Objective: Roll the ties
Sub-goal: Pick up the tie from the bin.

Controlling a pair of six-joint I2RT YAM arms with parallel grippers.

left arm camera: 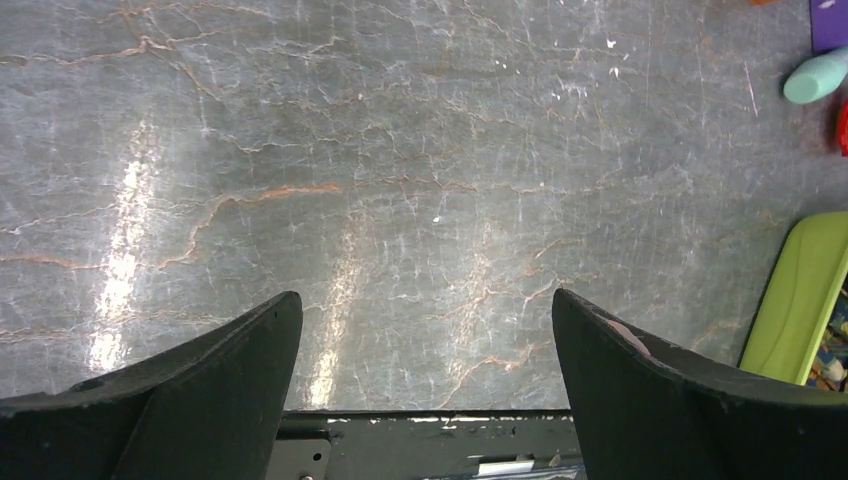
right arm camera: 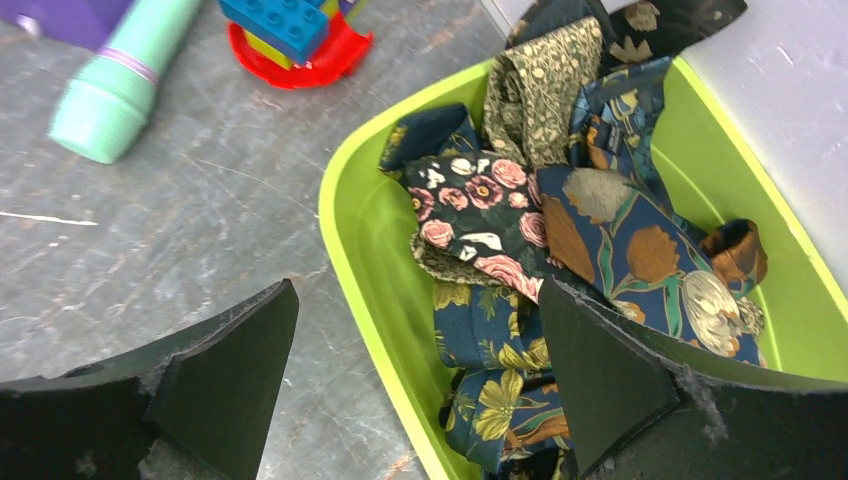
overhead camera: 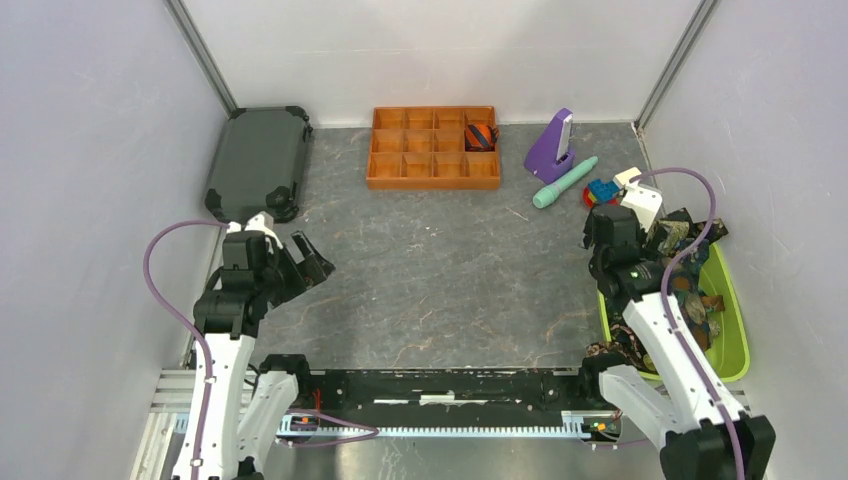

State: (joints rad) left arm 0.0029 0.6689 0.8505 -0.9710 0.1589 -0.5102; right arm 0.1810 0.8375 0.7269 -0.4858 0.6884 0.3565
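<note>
Hovering above the ties (right arm camera: 520, 220), the right end effector (right arm camera: 415, 295) gapes.

The left arm (overhead camera: 225, 345) and right arm (overhead camera: 668, 335) share white lower links and black joint housings. A lilac cable (overhead camera: 160, 262) loops beside the left one, and a second lilac cable (overhead camera: 705, 205) arches over the right. The left claw (left arm camera: 425, 310) and right claw (right arm camera: 418, 300) have broad matt-black wedge fingers, scuffed at the edges. A small green dot (overhead camera: 637, 270), perhaps an indicator light, shows on the right wrist.
</note>
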